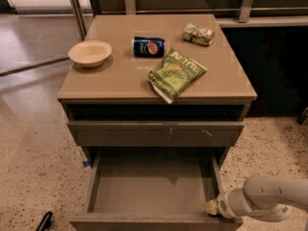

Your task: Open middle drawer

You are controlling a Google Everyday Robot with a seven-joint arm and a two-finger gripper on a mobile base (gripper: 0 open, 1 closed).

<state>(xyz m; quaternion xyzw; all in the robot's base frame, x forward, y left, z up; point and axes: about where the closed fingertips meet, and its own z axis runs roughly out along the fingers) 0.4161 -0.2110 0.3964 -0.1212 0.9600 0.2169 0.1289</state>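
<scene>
The middle drawer (154,186) is pulled well out of the cabinet, and its smooth grey inside is bare. Its plain front edge runs along the bottom of the view. Above it sits a closed drawer front (156,134) with pale scratch marks. My gripper (211,207) is at the lower right, on the end of a white arm (274,196), against the front right corner of the open drawer.
On the cabinet top (120,81) lie a cream bowl (90,53), a blue soda can (148,46) on its side, a green chip bag (175,73) and a small wrapped snack (198,34). Speckled floor lies on both sides. A dark counter stands at the right.
</scene>
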